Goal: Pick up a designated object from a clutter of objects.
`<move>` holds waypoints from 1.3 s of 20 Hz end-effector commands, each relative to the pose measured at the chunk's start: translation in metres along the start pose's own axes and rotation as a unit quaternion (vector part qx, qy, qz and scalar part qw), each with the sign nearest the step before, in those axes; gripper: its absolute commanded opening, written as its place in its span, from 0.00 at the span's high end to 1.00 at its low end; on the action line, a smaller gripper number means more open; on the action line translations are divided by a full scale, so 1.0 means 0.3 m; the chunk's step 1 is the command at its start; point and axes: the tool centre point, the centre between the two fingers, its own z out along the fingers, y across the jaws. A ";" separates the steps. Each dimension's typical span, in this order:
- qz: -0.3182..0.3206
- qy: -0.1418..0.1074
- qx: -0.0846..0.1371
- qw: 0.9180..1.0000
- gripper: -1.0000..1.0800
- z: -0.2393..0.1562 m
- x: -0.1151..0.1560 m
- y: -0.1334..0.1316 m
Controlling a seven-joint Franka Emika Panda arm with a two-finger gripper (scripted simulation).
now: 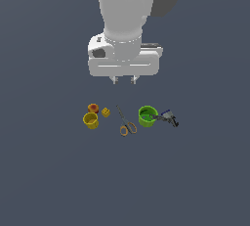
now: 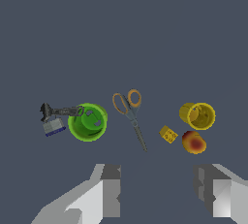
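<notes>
The bright green cup [image 1: 147, 116] stands upright on the grey floor at the exterior view's right of the clutter; it also shows in the wrist view [image 2: 87, 121]. A dark blue-grey tool [image 1: 168, 117] lies against it, one end over its rim [image 2: 60, 112]. My gripper [image 1: 124, 80] hangs high above the clutter, open and empty, nearer the scissors than the green cup. Its fingers [image 2: 110, 190] stand wide apart in the wrist view.
Orange-handled scissors [image 1: 126, 122] lie in the middle [image 2: 130, 112]. A yellow cup [image 1: 91, 120], a red-orange round piece [image 1: 93, 108] and a small yellow block [image 1: 106, 112] sit at the exterior view's left, also seen in the wrist view [image 2: 198, 115].
</notes>
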 end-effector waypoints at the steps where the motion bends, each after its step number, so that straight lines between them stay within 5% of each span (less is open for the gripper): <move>1: -0.008 -0.007 -0.003 1.000 0.38 0.013 0.006 -0.007; 14: -0.112 -0.098 -0.042 0.988 0.38 0.188 0.074 -0.097; 20: -0.184 -0.164 -0.067 0.967 0.38 0.326 0.107 -0.160; 26: -0.250 -0.229 -0.089 0.936 0.38 0.471 0.125 -0.220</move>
